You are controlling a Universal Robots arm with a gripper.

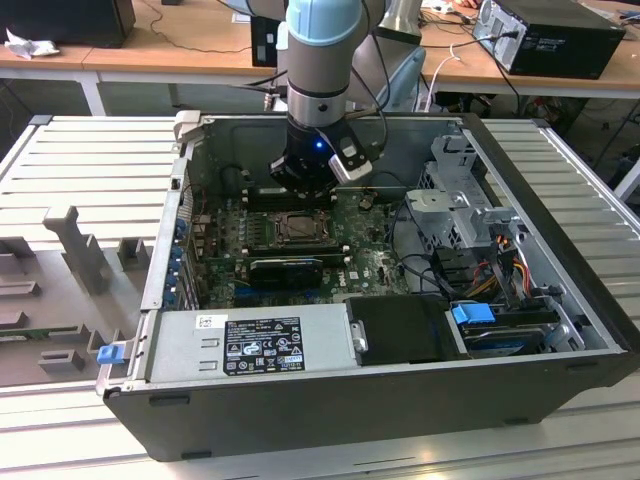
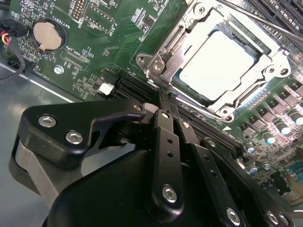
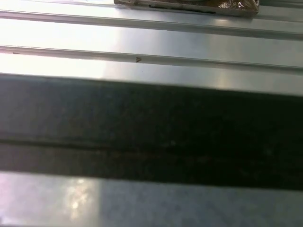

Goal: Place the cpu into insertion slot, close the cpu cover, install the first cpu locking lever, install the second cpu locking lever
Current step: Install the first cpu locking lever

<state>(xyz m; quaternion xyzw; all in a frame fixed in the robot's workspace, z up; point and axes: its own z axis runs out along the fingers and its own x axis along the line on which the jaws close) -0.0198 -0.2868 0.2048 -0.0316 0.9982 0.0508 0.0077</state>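
- Pale silver-grey square cpu (image 2: 217, 64), flat and matte, seated in the insertion slot (image 2: 163, 71) on the green motherboard (image 2: 113, 42).
- Silvery cpu cover (image 2: 246, 87) lying closed around the chip, framing it through its central window.
- Gripper (image 2: 165, 101) poised just beside the socket's near corner, fingers (image 2: 163, 137) pressed together, grasping nothing.
- Second wrist view: round coin battery (image 2: 47, 35) on the board (well apart from the socket).
- Exterior view: open computer case (image 1: 400, 400) on a ribbed metal table (image 1: 80, 180), arm reaching down inside it.
- First wrist view: ribbed metal surface (image 3: 151, 42) crossed by a dark band.
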